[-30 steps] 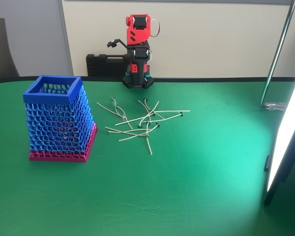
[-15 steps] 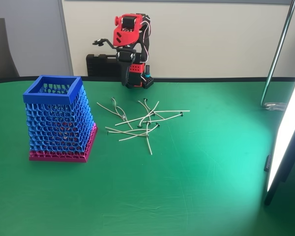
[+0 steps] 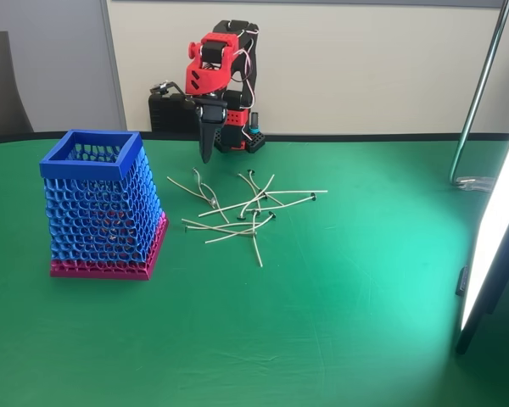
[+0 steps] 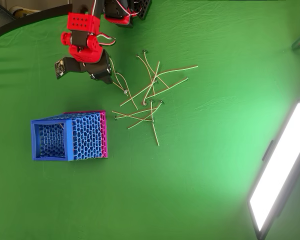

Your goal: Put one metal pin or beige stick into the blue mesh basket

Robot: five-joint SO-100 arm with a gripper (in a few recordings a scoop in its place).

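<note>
**Arm reaching toward the sticks, nothing picked up yet**

A red and black robot arm stands at the far edge of a green table (image 3: 339, 339). Its gripper (image 3: 206, 151) points down, hanging above the table just behind the left end of a loose scatter of thin beige sticks (image 3: 246, 212). In the overhead view the gripper (image 4: 106, 77) sits right beside the nearest sticks (image 4: 147, 100) of the pile. The jaws look closed or nearly so, forming a single dark point, and they carry nothing.

The blue mesh basket (image 3: 55, 165) stands upright to the left of the sticks in the fixed view, near them but apart. From above, the basket (image 4: 36, 140) seems to have no stick inside.

The step in hand appears to be the approach to a pick. The next move likely calls for opening the jaws, lowering over one stick lying a little clear of the tangle, then closing on it alone.
</note>
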